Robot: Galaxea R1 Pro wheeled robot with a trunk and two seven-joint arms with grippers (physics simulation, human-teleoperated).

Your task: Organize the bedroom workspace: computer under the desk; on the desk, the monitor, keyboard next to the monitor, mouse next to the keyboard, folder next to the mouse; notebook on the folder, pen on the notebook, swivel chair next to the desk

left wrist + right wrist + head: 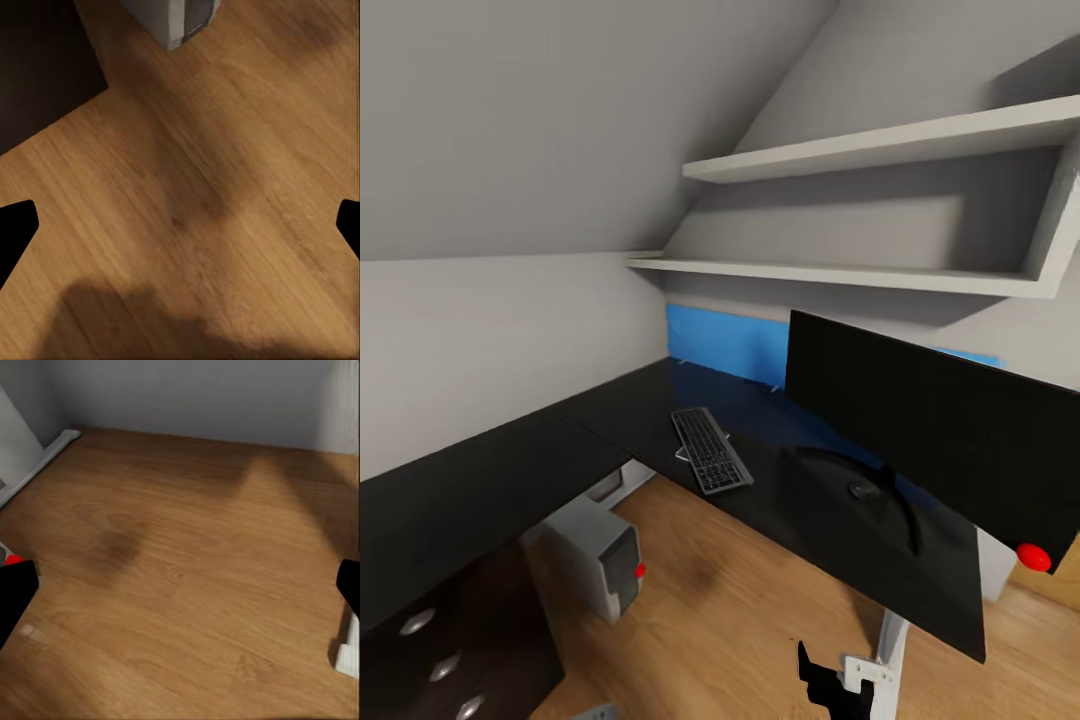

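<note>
The glossy black desk [480, 490] runs in an L along the walls. The wide black monitor [930, 430] stands on its right part, with the small black mouse [863, 489] at its foot. The keyboard [710, 449] lies left of the monitor, and a thin pale edge, seemingly the notebook [684, 454], pokes out from under it. The long blue panel [725, 345] stands on edge against the wall behind. The grey computer [605, 555] [176, 19] sits under the desk. My left gripper [180, 225] and right gripper [180, 592] hang open over bare floor. The pen and swivel chair are out of view.
Black drawers with silver knobs [440, 665] stand at the lower left. A white desk leg [890, 650] rises beside my right arm. Two white shelves [880, 145] hang above the desk under a sloped ceiling. Wooden floor [740, 610] spreads in front of the desk.
</note>
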